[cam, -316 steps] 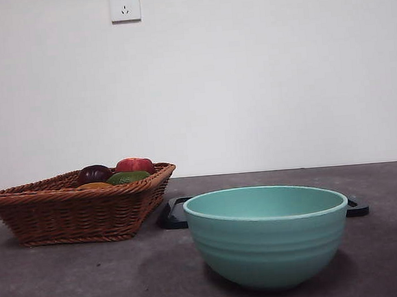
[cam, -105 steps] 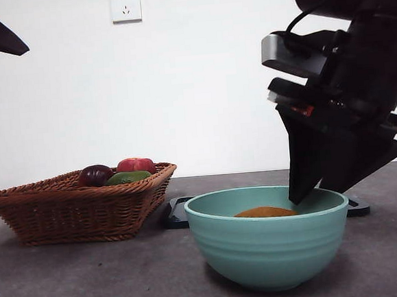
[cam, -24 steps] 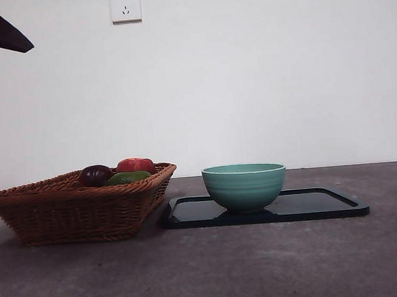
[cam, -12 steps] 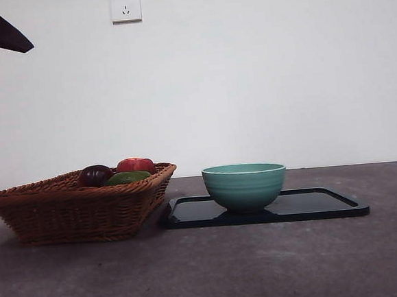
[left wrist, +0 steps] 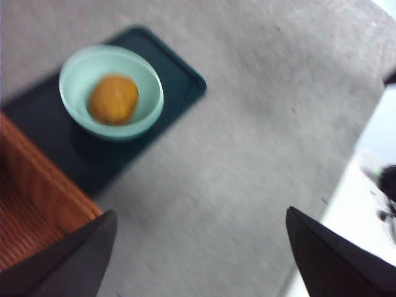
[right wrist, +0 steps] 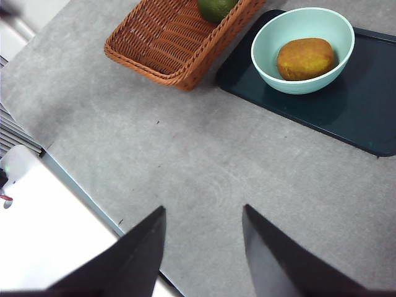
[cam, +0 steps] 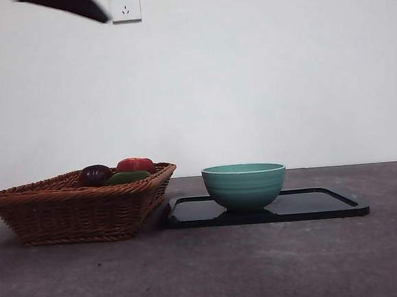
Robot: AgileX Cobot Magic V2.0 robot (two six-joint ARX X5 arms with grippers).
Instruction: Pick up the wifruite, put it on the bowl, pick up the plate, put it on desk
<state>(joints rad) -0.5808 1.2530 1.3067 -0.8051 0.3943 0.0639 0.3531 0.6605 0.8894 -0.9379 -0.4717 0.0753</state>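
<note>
The black arm tip has swung rightward; bowl unmoved.

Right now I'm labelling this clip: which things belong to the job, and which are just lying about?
Job:
- teal-green bowl, on the tray
- brown-orange fruit inside the bowl
- black tray
- grey desk

Lying about:
- wicker basket beside the tray
- red, dark purple and green fruits in the basket
- wall socket

The dark arm tip (top left) has shifted rightward.
</note>
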